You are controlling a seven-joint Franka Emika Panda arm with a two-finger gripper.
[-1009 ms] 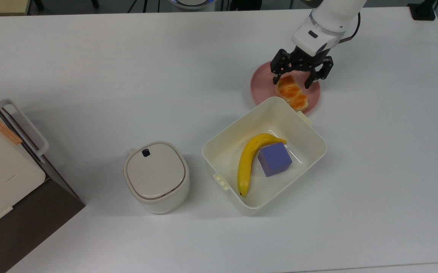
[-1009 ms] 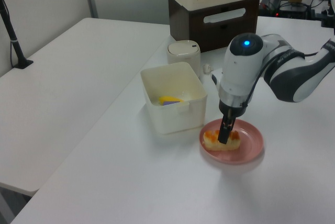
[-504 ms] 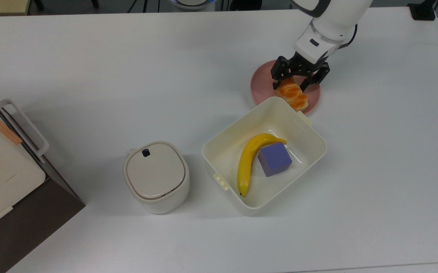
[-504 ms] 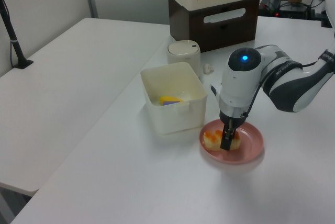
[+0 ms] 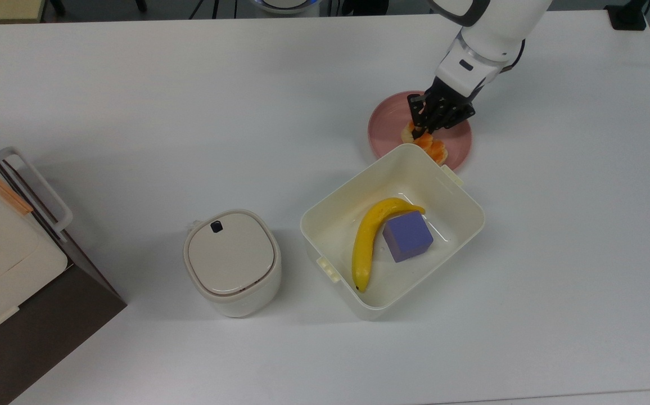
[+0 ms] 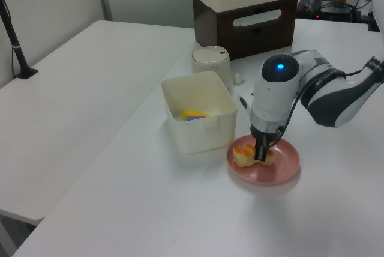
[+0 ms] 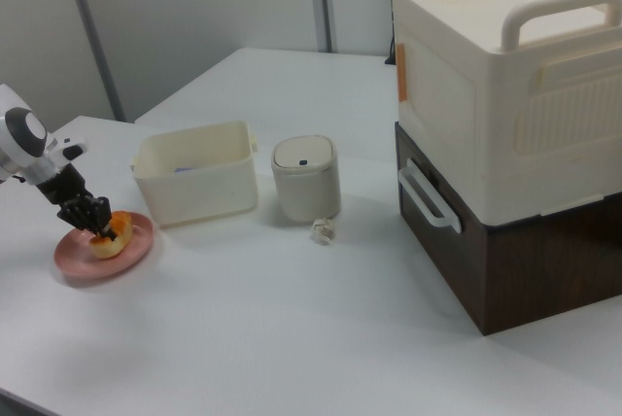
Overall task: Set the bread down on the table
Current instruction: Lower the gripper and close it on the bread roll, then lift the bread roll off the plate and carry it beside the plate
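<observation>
The bread (image 5: pixel 436 149) is a small orange-brown glazed roll lying on the round pink plate (image 5: pixel 388 125), close to the tub's far corner. My gripper (image 5: pixel 421 129) has come down on the roll's end and is shut on it. In the left view the fingers (image 6: pixel 262 152) pinch the bread (image 6: pixel 243 155) over the plate (image 6: pixel 282 170); whether it still touches the plate, I cannot tell. The right view has the gripper (image 7: pixel 100 225) on the bread (image 7: pixel 119 233) at the far left. Everything rests on the white table (image 5: pixel 190 112).
A cream tub (image 5: pixel 474 222) next to the plate holds a yellow banana (image 5: pixel 365 244) and a purple cube (image 5: pixel 407 236). A lidded cream bin (image 5: pixel 230 260) stands at the tub's left in the top view. A cream box on a brown cabinet (image 5: pixel 4 281) occupies the top view's left edge.
The fingers went from wide open around the bread to shut on it. The plate and the bread shifted slightly toward the top view's left.
</observation>
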